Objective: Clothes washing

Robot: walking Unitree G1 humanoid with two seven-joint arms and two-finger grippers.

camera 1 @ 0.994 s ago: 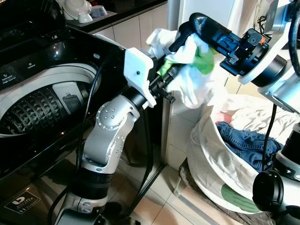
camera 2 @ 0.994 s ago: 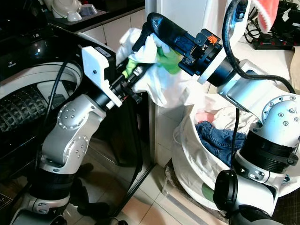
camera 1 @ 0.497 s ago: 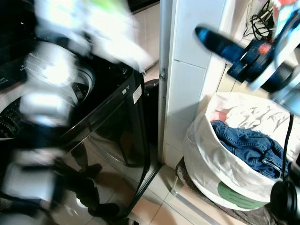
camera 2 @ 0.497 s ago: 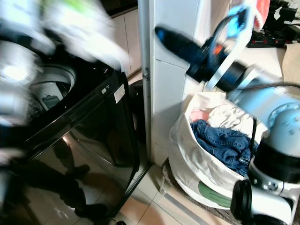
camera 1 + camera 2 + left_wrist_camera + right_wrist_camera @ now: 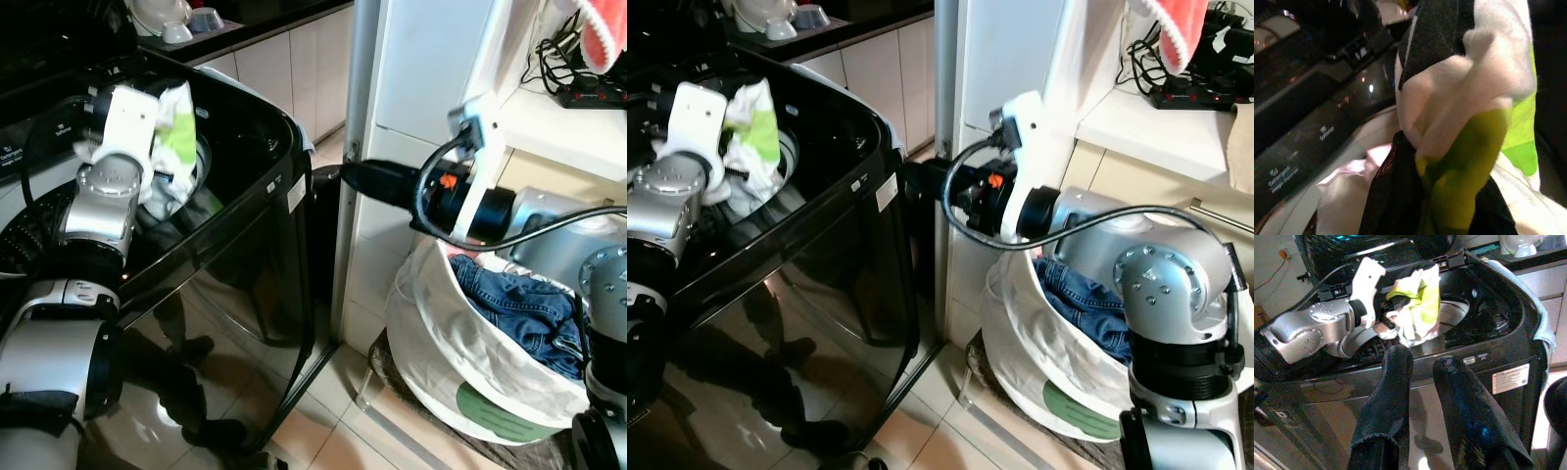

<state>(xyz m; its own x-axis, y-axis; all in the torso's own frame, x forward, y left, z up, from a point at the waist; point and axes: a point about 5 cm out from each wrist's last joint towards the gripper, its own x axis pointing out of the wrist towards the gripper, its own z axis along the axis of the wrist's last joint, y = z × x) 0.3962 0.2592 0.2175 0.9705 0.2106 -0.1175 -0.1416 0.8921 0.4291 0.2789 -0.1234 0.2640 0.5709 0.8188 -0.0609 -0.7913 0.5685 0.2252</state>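
- 1 white and lime-green crumpled garment (image 5: pixel 174 132) hangs over the open tub of the 1 glossy black top-loading washing machine (image 5: pixel 240 245), pinched in the left gripper (image 5: pixel 1396 316).
- The left wrist view shows that gripper's black fingers (image 5: pixel 1440 29) clamped on the bunched white and green cloth, with the machine's control panel behind it.
- The silver left arm (image 5: pixel 103 211) reaches across the machine's top, its white wrist housing beside the garment.
- The right gripper (image 5: pixel 377 183) hovers in the gap between the washing machine and the white tiled wall (image 5: pixel 421 88), pointing toward the machine.
- In the right wrist view its 2 black fingers (image 5: pixel 1393 382) stand a narrow gap apart with nothing between them.
- 1 round white fabric laundry basket (image 5: pixel 441 343) sits on a dark mat on a low stand below the right arm, just beside the wall.
- Inside the basket lies 1 pair of blue denim jeans (image 5: pixel 519 308) on white cloth.
- 1 pinkish-red cloth (image 5: pixel 1171 29) hangs at the top above a white shelf.
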